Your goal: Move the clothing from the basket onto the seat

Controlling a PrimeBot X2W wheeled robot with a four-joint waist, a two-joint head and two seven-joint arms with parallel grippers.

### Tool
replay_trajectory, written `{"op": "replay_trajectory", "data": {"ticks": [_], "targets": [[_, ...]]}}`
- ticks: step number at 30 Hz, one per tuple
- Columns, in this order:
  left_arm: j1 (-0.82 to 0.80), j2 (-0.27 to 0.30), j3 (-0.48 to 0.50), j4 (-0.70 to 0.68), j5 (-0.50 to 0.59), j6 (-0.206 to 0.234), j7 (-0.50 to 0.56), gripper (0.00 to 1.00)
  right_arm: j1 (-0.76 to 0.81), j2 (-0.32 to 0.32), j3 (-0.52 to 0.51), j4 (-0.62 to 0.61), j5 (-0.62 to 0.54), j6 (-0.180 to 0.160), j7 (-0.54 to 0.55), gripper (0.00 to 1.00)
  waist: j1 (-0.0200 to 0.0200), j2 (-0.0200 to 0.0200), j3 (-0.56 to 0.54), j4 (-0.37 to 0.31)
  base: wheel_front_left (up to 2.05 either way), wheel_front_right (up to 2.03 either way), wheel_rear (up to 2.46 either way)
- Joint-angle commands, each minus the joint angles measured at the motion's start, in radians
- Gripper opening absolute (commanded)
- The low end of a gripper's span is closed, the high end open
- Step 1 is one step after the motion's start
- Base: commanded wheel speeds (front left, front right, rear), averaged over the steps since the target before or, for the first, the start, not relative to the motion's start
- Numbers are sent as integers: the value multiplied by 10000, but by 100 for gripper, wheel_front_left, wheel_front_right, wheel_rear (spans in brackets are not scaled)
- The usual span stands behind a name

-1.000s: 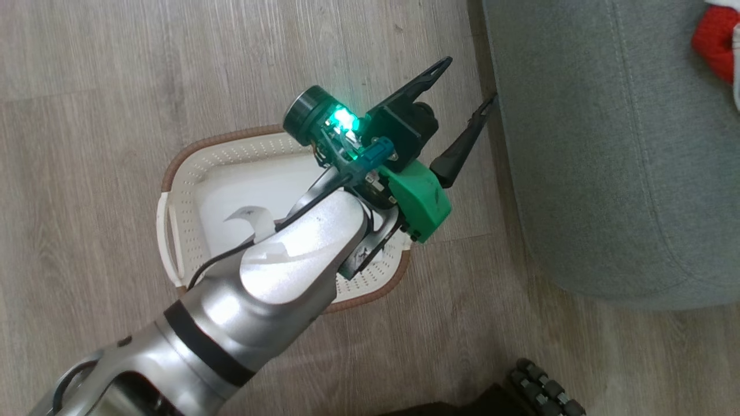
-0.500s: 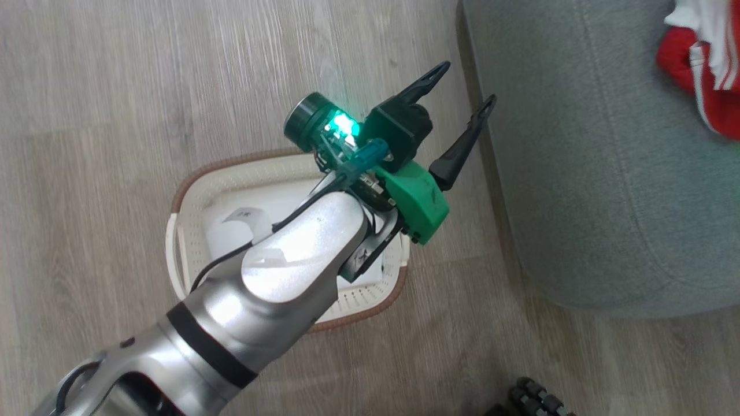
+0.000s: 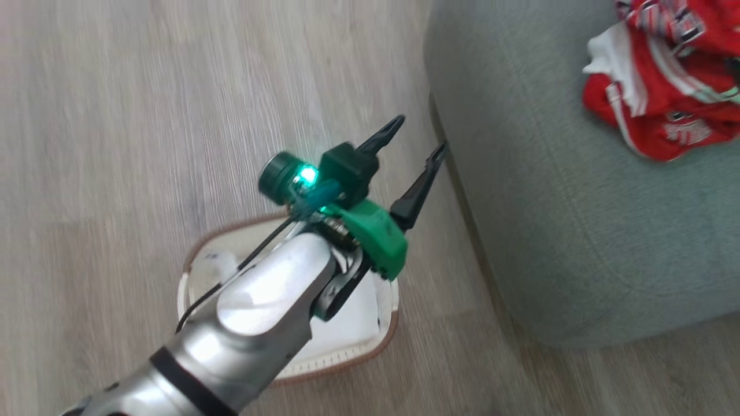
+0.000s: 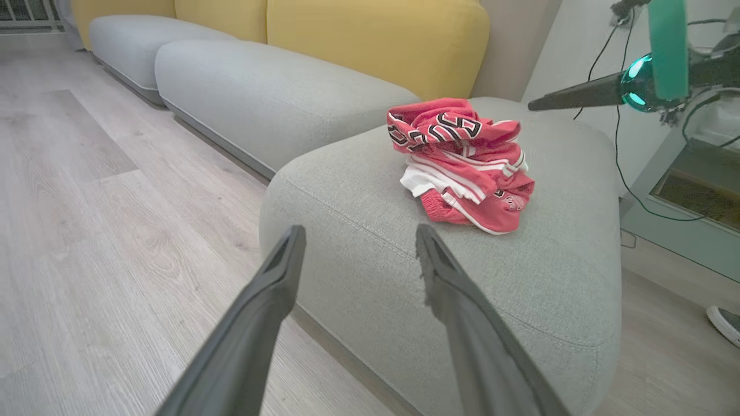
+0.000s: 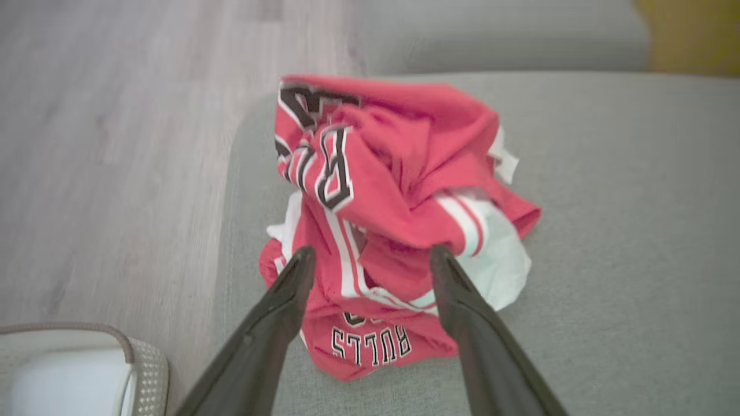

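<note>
- Clothing: a crumpled red heap with white trim and black-and-white lettering. It lies on top of the seat, near one rounded corner.
- Seat: a large grey-green cushion standing on the wood floor. In the left wrist view, longer grey sofa cushions and yellow back cushions lie beyond it.
- Basket: set on the floor near the seat and partly hidden beneath the left arm. A white liner shows inside.
- Left gripper: jaws spread wide with nothing between them. It is raised over the floor between basket and seat, its tips pointing toward the seat's edge.
- Right gripper: jaws wide and holding nothing, poised above the clothing and apart from it. In the left wrist view one of its fingers shows at the upper right, over the seat's far side.
- Shoe: on the floor at the lower right edge of the left wrist view.
</note>
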Motion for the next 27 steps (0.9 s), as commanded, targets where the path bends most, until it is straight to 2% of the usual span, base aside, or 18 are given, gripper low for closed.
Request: {"op": "replay_trajectory", "data": {"ticks": [1, 4, 8, 9, 13, 17, 21, 27], "targets": [[-2, 235, 404, -440, -124, 59, -176, 100, -283, -541, 106, -412, 198, -4, -386, 100, 0, 0, -823, -157, 0, 0, 0], [234, 361, 489, -551, -235, 113, -242, 100, -267, -592, 166, -873, 551, -4, -784, 100, 0, 0, -1175, -127, 0, 0, 0], [679, 672, 597, -857, -390, 225, -306, 100, -119, -1021, 477, -1643, 835, -4, -1482, 100, 0, 0, -1742, 44, 0, 0, 0], [891, 849, 668, -1047, -451, 322, -327, 100, 13, -1297, 592, -1930, 873, -4, -1921, 100, 0, 0, -1964, 183, 0, 0, 0], [1326, 1210, 865, -1466, -589, 565, -377, 100, 355, -1823, 907, -2374, 411, -4, -3052, 100, 0, 0, -2308, 530, 0, 0, 0], [1827, 1617, 1149, -1841, -749, 879, -445, 100, 972, -2147, 808, -2743, 355, -4, -3948, 100, 0, 0, -2573, 872, 0, 0, 0], [2368, 2086, 1367, -2125, -785, 1232, -507, 100, 1786, -2158, -200, -3007, 429, -4, -4205, 100, 0, 0, -2745, 1184, 0, 0, 0], [3158, 2662, 1871, -2594, -873, 1816, -635, 100, 3954, -1379, -3654, -3706, -866, -4, -4216, 100, 0, 0, -2886, 1587, 0, 0, 0]]}}
